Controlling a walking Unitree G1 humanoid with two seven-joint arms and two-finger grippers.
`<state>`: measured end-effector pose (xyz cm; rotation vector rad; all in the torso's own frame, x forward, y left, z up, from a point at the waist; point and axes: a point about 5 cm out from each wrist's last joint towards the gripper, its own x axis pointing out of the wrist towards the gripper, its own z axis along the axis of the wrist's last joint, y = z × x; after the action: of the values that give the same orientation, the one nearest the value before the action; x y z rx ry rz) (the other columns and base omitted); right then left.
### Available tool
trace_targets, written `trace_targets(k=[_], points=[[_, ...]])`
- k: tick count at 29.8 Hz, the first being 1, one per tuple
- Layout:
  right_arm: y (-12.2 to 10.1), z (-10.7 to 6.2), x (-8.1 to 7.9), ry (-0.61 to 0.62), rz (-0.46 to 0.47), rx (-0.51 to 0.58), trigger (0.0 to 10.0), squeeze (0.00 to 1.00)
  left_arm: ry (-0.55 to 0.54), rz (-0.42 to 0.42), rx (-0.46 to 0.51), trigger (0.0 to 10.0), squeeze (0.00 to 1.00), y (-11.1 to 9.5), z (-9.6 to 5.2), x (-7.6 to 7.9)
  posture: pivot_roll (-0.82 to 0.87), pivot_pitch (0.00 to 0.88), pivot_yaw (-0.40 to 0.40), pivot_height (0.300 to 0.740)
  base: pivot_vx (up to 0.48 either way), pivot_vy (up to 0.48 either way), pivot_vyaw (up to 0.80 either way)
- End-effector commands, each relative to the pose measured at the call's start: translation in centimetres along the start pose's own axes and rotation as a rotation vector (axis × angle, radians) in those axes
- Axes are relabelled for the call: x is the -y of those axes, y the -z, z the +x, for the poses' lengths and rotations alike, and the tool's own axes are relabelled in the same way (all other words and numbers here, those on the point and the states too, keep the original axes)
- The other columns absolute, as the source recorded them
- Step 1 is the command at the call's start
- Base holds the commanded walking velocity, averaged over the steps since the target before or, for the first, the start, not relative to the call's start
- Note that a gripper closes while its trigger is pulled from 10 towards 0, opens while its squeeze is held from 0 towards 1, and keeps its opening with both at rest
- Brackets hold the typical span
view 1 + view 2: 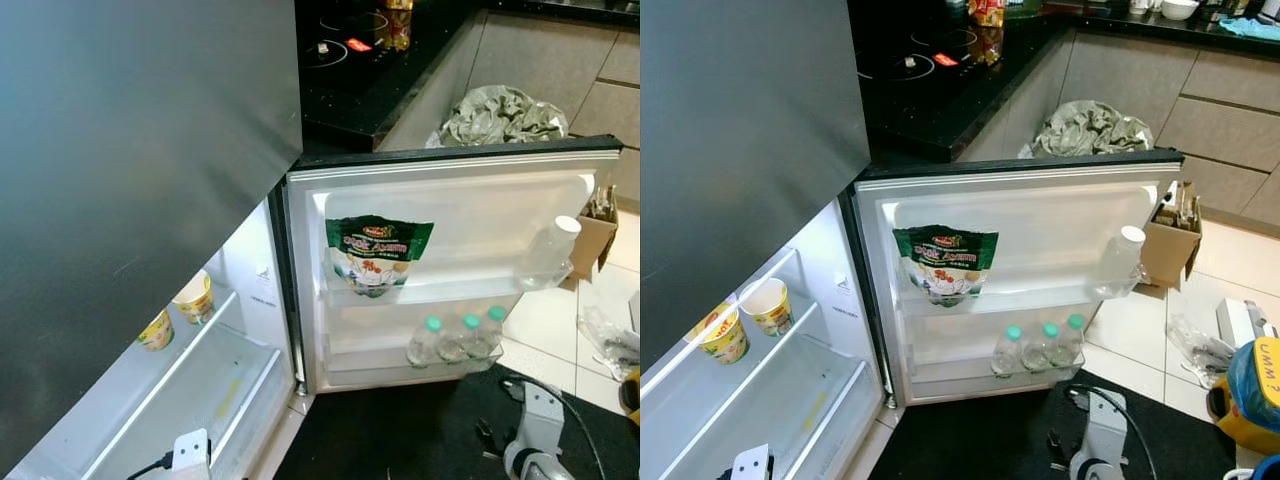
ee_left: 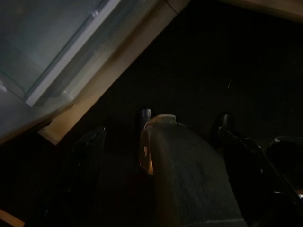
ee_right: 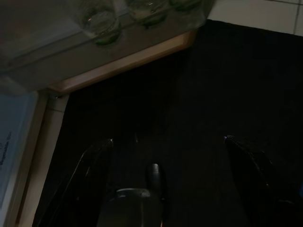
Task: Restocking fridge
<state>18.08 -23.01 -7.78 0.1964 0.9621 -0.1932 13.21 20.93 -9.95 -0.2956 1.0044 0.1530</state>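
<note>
Both grippers, left and right, are spread and empty, hung low over the mat. The bottles stand ahead of the right one in the door shelf; stock should be fetched first.

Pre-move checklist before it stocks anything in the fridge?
1. Fridge door swung fully open: ok.
2. Upper door shelf has room between the green pouch and the white-capped bottle: ok.
3. Lower door shelf room: three green-capped bottles at its right end, left part free: ok.
4. Inner shelf: two paper cups near the front, space beside them free: ok.
5. Left pincer open, holding nothing: ok.
6. Right pincer open, holding nothing to stock: not ok.
</note>
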Motion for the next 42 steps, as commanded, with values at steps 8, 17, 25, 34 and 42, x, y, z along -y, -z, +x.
trace_targets(k=[8,17,25,34,42], points=[[1.2,-0.1,0.0,0.011,-0.070,-0.058,10.0,0.00,-0.006,0.039,-0.005,10.0,0.00,-0.2,0.1,0.1,-0.01,0.000,0.001,0.740,0.000,0.000,0.00],[1.7,-0.2,0.2,0.025,-0.082,-0.080,10.0,0.00,0.001,0.029,-0.018,10.0,0.00,0.3,0.0,0.0,-0.01,0.000,0.006,0.740,0.000,0.000,0.00],[1.1,0.0,-0.1,0.021,-0.090,-0.073,10.0,0.00,0.022,0.006,-0.007,10.0,0.00,-0.2,0.2,0.5,-0.02,0.000,0.004,0.740,0.000,0.000,0.00],[0.7,0.1,-0.4,0.016,-0.092,-0.069,10.0,0.00,0.044,0.006,-0.009,10.0,0.00,-0.5,0.3,0.7,-0.01,0.000,0.008,0.740,0.000,0.000,0.00],[0.8,0.1,-0.6,0.011,-0.099,-0.076,10.0,0.00,0.060,-0.002,-0.036,10.0,0.00,0.2,0.1,0.7,-0.01,0.000,0.014,0.740,0.000,-0.208,0.00]])
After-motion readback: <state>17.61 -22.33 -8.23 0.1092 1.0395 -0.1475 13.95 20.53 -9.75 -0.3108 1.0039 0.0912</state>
